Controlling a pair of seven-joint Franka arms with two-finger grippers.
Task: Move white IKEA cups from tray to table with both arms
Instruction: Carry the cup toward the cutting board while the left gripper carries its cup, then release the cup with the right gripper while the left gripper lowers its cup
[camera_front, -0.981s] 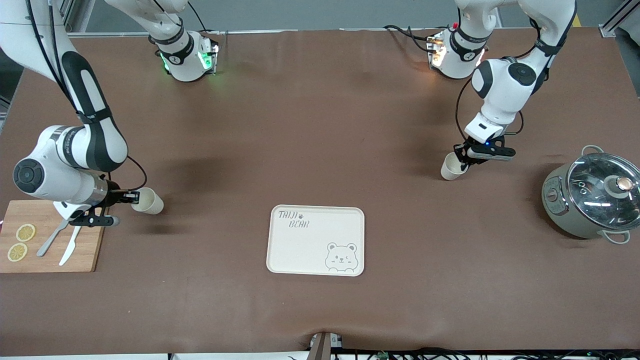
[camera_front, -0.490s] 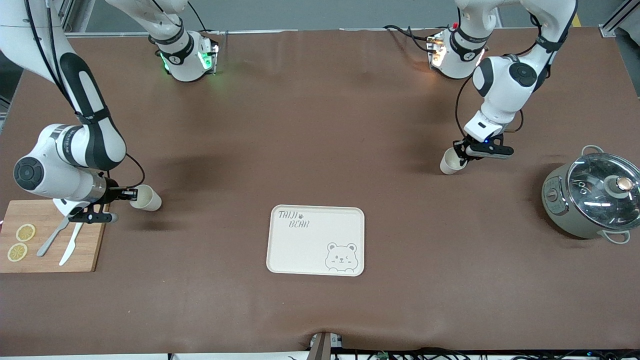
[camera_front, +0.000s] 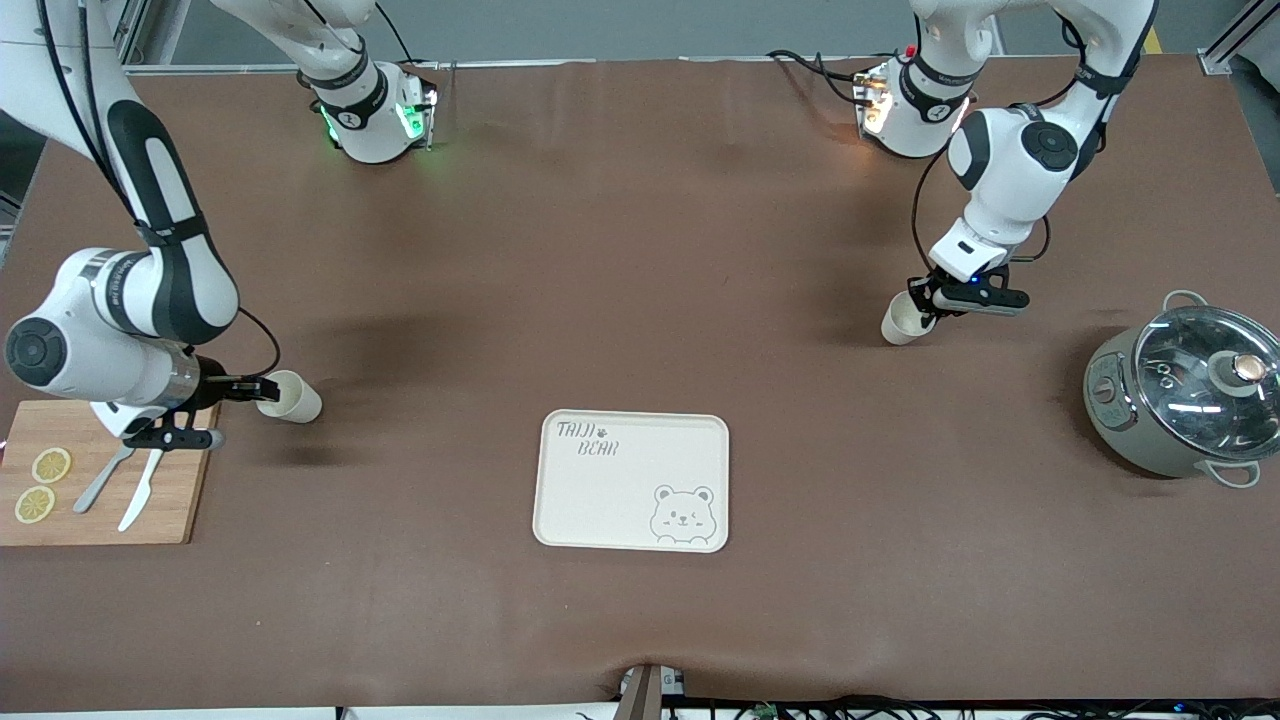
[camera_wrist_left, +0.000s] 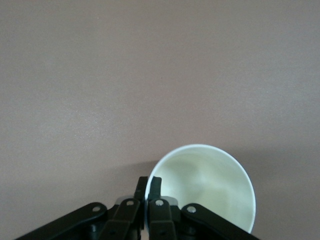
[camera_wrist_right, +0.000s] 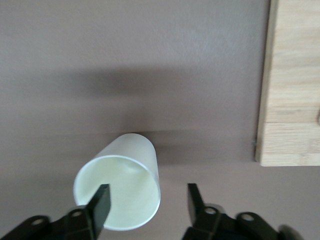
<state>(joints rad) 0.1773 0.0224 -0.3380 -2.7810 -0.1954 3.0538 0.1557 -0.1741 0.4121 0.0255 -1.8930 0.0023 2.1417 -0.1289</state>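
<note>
1. Brown matting covers the table (camera_front: 640, 250), and the tray (camera_front: 600, 500) lies low in the middle of the frame with no cup on it, only its grey bear and lettering.
2. Both cups are small, plain, cream-white handleless tumblers that taper slightly to a round, open rim.
3. The right arm's cup (camera_front: 288, 396) sits at mid-height of the frame toward the right arm's end, just beside the wooden cutting board (camera_front: 100, 480).
4. The left arm's cup (camera_front: 903, 322) sits a little higher in the frame toward the left arm's end, well apart from the lidded pot (camera_front: 1180, 400).
5. The right gripper (camera_front: 245, 388) is at its cup's mouth with its fingers (camera_wrist_right: 101, 197) spread. Both are just above the rim, and neither squeezes the wall.
6. The left gripper (camera_front: 925, 310) has its fingers (camera_wrist_left: 149, 187) pressed together on the rim of its cup, pinching the thin wall, one finger inside and one outside.
7. Whether the left arm's cup fully rests on the table cannot be told from these views.
8. Handling, as a judgement: the cups look light, rigid and smooth, so they tip easily and may slide in a loose grip.
9. The rim wall is the natural hold. A gentle pinch should do, with a straight lift clear once the fingers open.
</note>
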